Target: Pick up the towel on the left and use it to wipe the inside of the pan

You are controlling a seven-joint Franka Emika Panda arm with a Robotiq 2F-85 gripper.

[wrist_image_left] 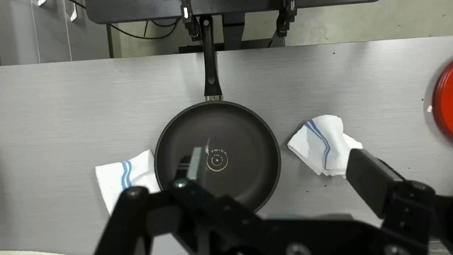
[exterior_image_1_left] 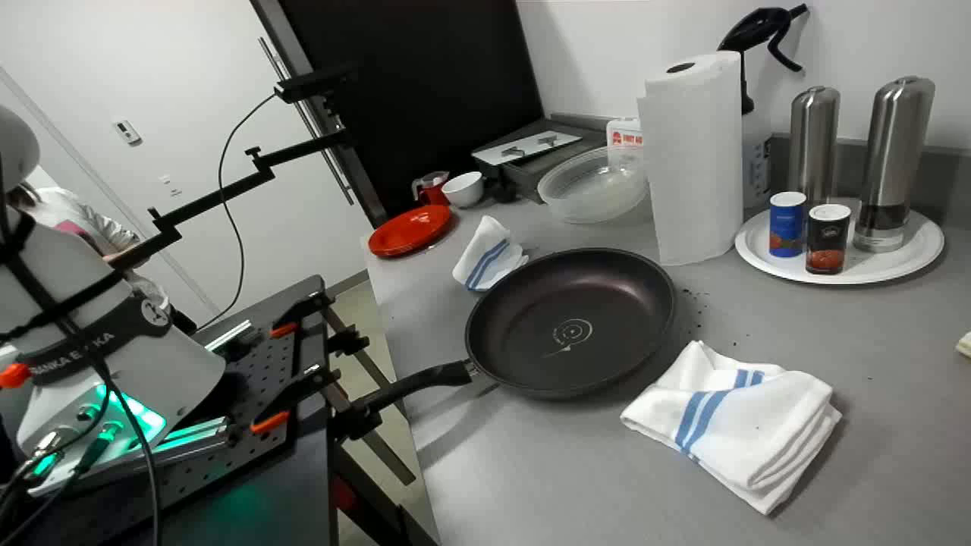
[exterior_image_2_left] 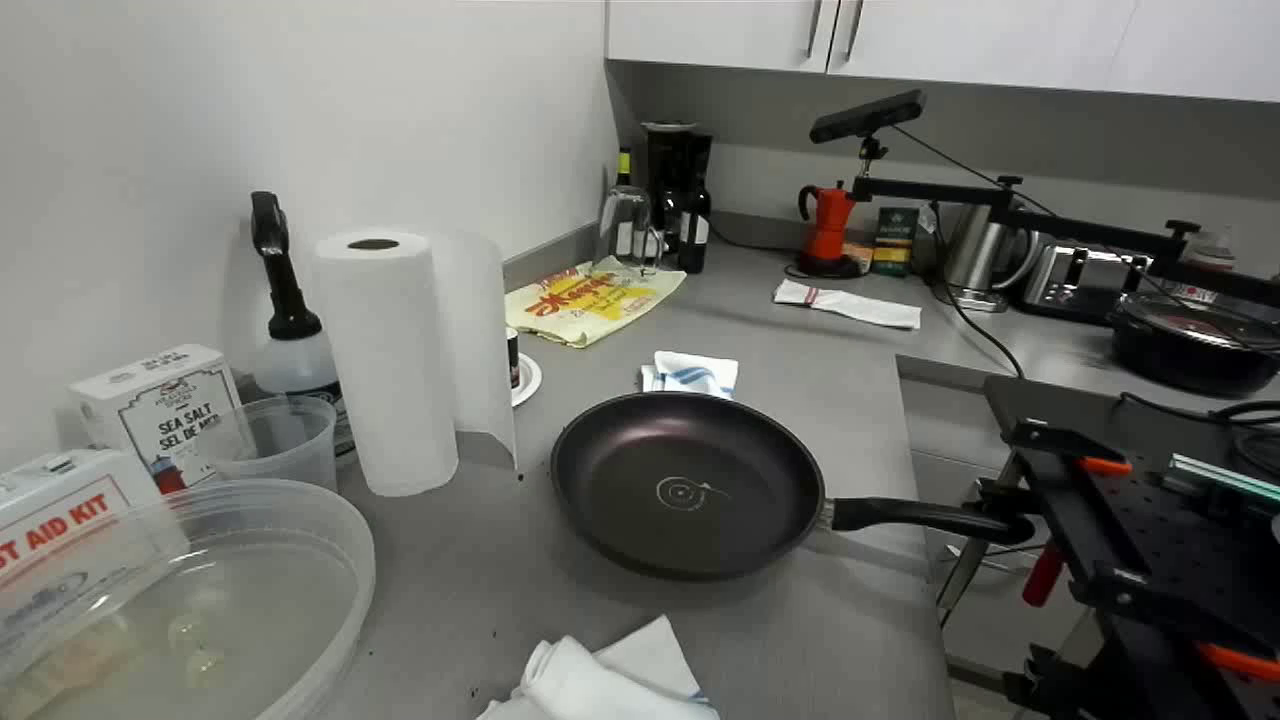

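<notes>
Wrist view: the fingers (wrist_image_left: 375, 184) of the gripper (wrist_image_left: 276, 156) stand wide apart, gripping nothing, one covering part of the dark pan (wrist_image_left: 226, 145) below. One blue-striped towel (wrist_image_left: 122, 175) lies just beside the pan at the view's left, partly hidden by the gripper; a second towel (wrist_image_left: 320, 145) lies near the pan's right side. All three rest on the grey counter (wrist_image_left: 63, 106). Farther right sits a red plate (wrist_image_left: 446, 100). In both exterior views a paper roll (exterior_image_1_left: 694, 167) stands upright near the pan.
</notes>
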